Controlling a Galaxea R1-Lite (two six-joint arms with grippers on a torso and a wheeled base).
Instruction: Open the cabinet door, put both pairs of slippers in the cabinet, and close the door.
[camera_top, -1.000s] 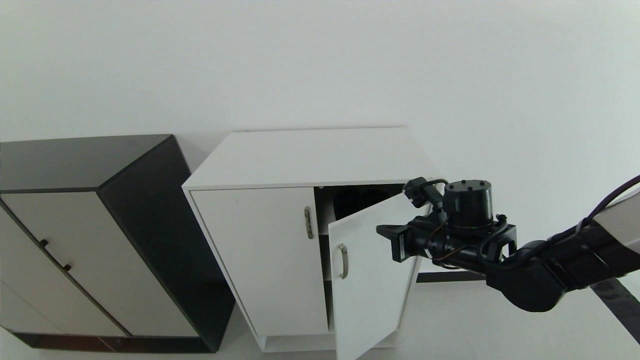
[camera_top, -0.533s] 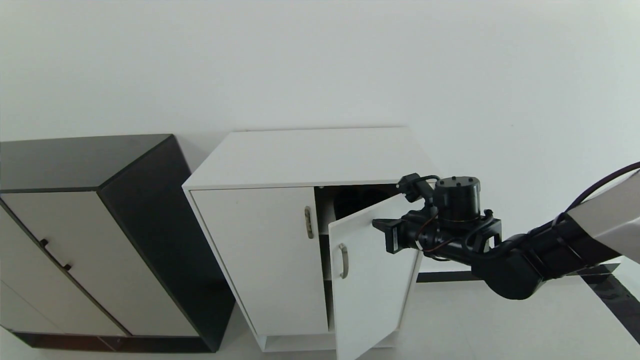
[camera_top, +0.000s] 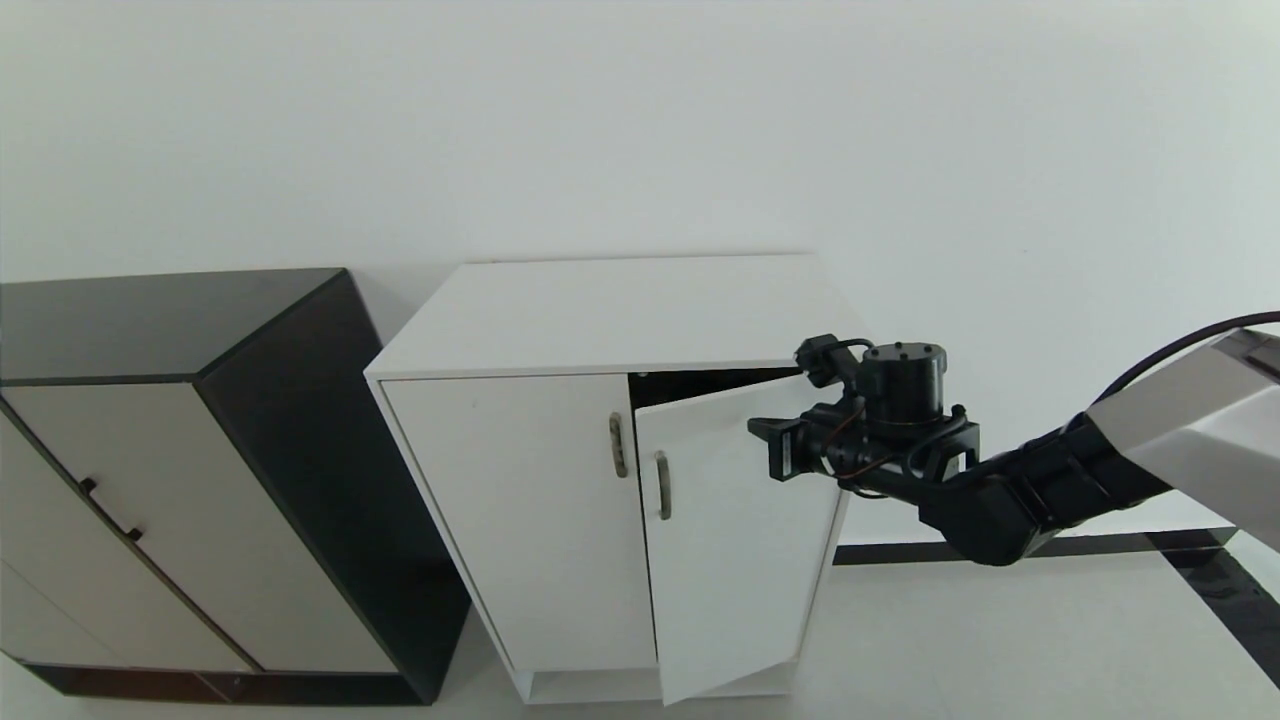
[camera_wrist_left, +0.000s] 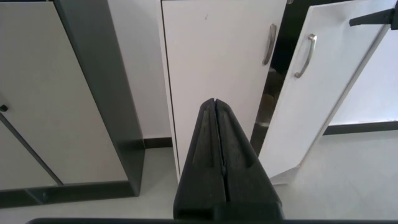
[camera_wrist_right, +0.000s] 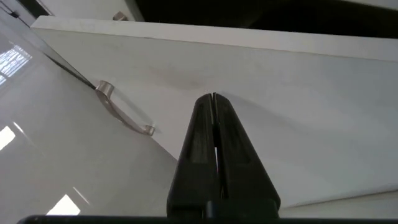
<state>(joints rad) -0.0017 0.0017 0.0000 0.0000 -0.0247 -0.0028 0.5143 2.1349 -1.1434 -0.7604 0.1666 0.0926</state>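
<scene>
Both pinched together: left gripper (camera_wrist_left: 214, 104) faces shut cabinet door, right gripper (camera_wrist_right: 213, 98) touches ajar one; black cabinet (camera_top: 290, 450) nine o'clock, white floor (camera_top: 1000, 640).

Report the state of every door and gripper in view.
white cabinet left door: shut.
white cabinet right door: ajar, dark gap along its top edge.
dark cabinet doors: shut.
left gripper: shut, empty.
right gripper: shut, empty, tip at the ajar door's outer face.

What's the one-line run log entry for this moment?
right gripper: shut, tip at right door face | door state: ajar, not yet closed | left gripper: shut, facing white cabinet
</scene>
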